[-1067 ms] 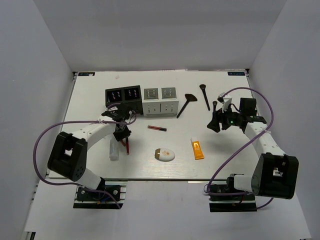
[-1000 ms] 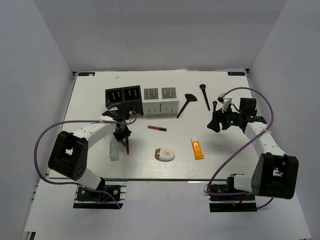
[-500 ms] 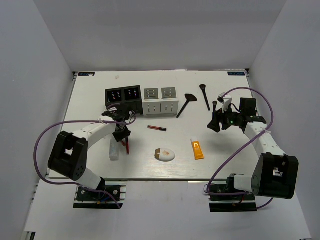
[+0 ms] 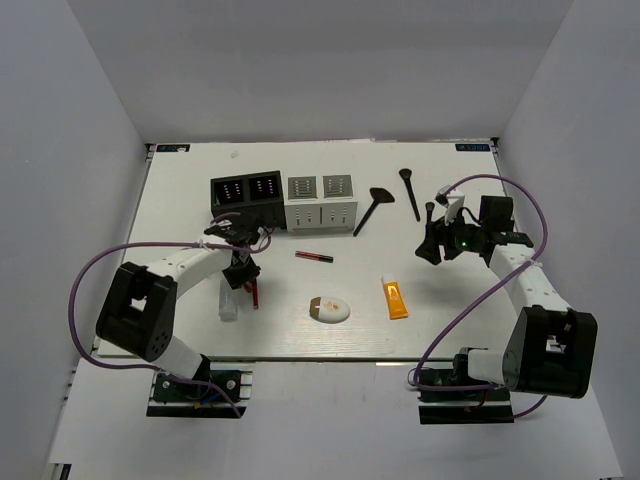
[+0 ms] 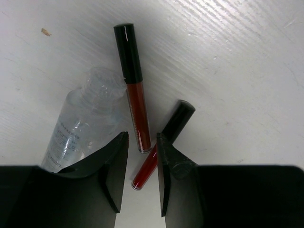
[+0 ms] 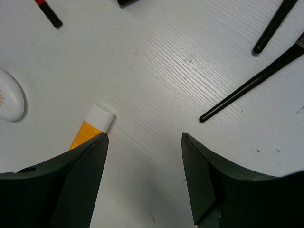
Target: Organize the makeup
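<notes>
The left claw (image 5: pixel 141 138) is open just a little and holds nothing. Two lip sticks (image 5: pixel 134 90) lie by the bottle (image 5: pixel 78 128). Their ends sit in its gap, so it looks ready to grab one. The right claw (image 6: pixel 143 137) hangs wide open and empty near the tube (image 6: pixel 95 121).

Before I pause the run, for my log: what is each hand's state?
Left hand: slightly open, ends of two lip sticks in the gap, not gripped.
Right hand: wide open, empty.

Left gripper (image 5: pixel 141 137) is cramped: bottle (image 5: pixel 78 128) just beside one finger, two lip sticks (image 5: pixel 135 95) crowding the gap. Right gripper (image 6: pixel 143 137) has bare table (image 6: pixel 156 85) ahead.
</notes>
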